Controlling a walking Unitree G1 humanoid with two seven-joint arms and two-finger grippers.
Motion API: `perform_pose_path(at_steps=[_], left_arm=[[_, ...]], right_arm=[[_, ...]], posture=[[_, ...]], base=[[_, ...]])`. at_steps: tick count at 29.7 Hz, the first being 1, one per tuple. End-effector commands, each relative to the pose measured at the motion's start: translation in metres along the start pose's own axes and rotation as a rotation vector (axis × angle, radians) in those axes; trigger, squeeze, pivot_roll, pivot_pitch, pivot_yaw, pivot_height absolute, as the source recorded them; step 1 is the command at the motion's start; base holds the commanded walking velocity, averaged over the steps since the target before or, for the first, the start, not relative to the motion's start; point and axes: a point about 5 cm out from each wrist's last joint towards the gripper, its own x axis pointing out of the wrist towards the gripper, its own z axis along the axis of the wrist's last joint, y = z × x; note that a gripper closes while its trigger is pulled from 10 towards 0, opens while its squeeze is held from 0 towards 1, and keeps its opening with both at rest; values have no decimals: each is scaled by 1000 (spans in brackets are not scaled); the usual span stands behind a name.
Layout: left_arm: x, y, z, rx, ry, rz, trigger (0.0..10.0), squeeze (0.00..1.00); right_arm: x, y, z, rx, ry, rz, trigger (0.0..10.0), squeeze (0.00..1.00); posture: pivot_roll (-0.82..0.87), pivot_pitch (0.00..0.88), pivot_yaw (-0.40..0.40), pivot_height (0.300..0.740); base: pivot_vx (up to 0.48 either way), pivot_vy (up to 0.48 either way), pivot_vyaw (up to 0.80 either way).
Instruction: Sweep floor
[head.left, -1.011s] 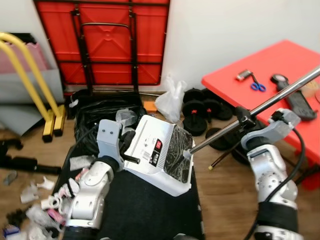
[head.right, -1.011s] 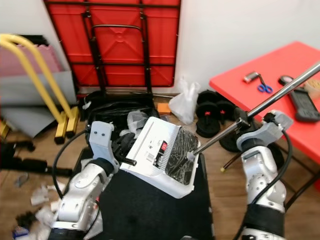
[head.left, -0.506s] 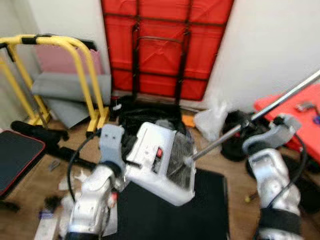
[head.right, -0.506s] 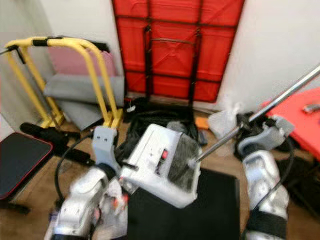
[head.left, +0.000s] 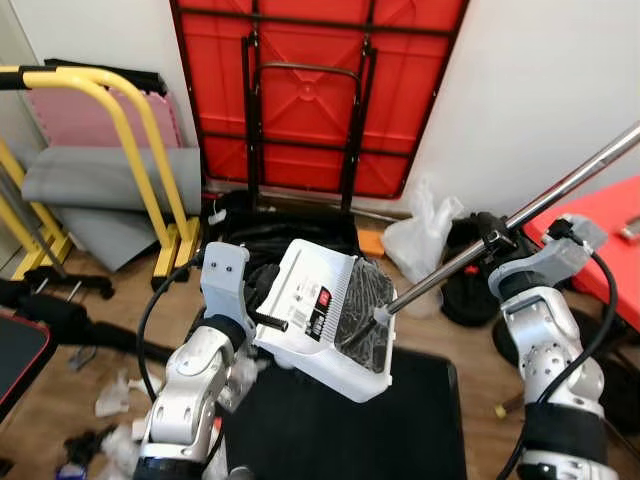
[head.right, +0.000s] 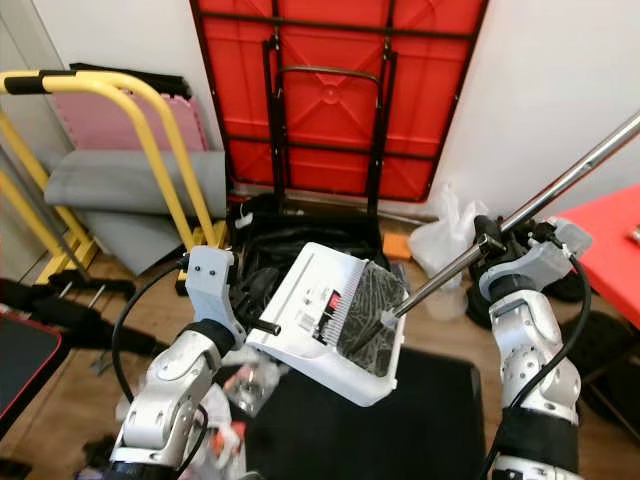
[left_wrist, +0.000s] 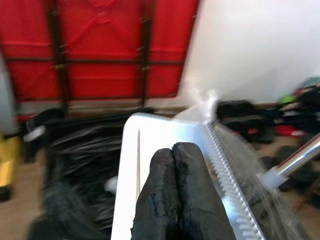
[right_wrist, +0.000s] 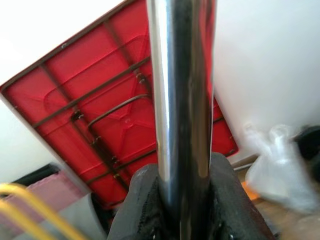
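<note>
**Indoors, dustpan and broom held up over a cluttered floor**

Underfoot is a wooden floor (head.left: 90, 355), with a black mat (head.left: 340, 430) lying straight ahead of the robot. Against the white wall (head.left: 520, 90) leans a folded red table (head.left: 310, 90) with a black metal frame. To the robot's left stand yellow rails (head.left: 140, 150), with grey and pink pads (head.left: 100, 175) stacked behind them. On the right edge a second red table (head.left: 610, 240) stands upright, black weights (head.left: 465, 290) on the floor beside it.

A black bag (head.left: 270, 235) lies open on the floor below the folded table — what it holds cannot be made out. Just beside it sits a white plastic bag (head.left: 420, 245), knotted at the top. Scraps of white litter (head.left: 115, 390) are scattered on the wood near the mat's left edge.

The left gripper (left_wrist: 175, 200) holds a white dustpan (head.left: 320, 315) up above the mat, tilted, its toothed edge (seen close in the left wrist view) facing the broom; the two black fingers (left_wrist: 160, 200) are pressed together on the pan's handle. The right gripper (right_wrist: 175, 205) is clamped round the silver broom handle (head.left: 560, 190), a finger on each side of the tube. From there the handle slants down toward the left, and the dark broom head (head.left: 360, 305) rests inside the dustpan.
</note>
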Motion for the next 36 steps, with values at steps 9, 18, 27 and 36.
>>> perform_pose_path(at_steps=[9, 18, 27, 36], left_arm=[[2, -7, 0, -17, 0, -16, 10000, 0], [1, -7, 1, -20, 1, -19, 10000, 0], [-5, -6, 5, -26, -10, -19, 10000, 0], [-19, -8, 10, -48, -13, -30, 10000, 0]], right_arm=[[1, -1, 18, 8, -76, 9, 10000, 0], [2, 4, 16, -18, -68, 30, 10000, 0], [11, 25, 2, -245, 23, 111, 10000, 0], [16, 32, 4, -266, 36, 155, 10000, 0]], posture=[[-116, 81, -138, 740], [-117, 87, -138, 740], [-128, 126, -138, 740], [-102, 186, -153, 740]], base=[[394, 0, 0], [391, 0, 0], [386, 0, 0], [0, 0, 622]])
